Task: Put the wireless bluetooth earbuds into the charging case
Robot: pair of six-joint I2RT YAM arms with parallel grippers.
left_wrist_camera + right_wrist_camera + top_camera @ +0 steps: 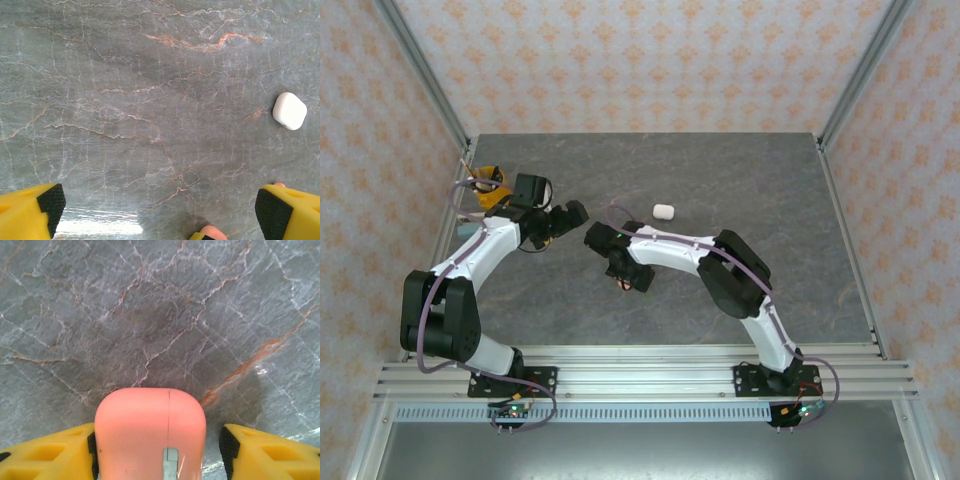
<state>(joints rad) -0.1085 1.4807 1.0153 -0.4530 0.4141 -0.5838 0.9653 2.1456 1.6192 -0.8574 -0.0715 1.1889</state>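
The right gripper (160,452) is seen partly open, set astride a coral-pink charging case (150,422) that lies flat on the grey marbled table (150,315), near the middle of it. One black pad (92,450) is pressed against the case's side or sits just beside it; which of the two cannot be told. The other pad (226,445) is separated from the case by a clear strip of table, so no grip is made. A thin seam (168,415) is seen across the case's upper face, with a small metal piece (170,460) at its near end. The left gripper (160,205) is spread wide over bare table, just left of the right one and slightly farther back, and nothing is held between its yellow fingers (30,210). A white charging case (289,111) lies closed on the table, farther back and to the right of both grippers, well apart from the pink one and untouched. A small coral-pink bit (280,185) is glimpsed at the edge of one left-gripper finger; whether it is an earbud cannot be told.
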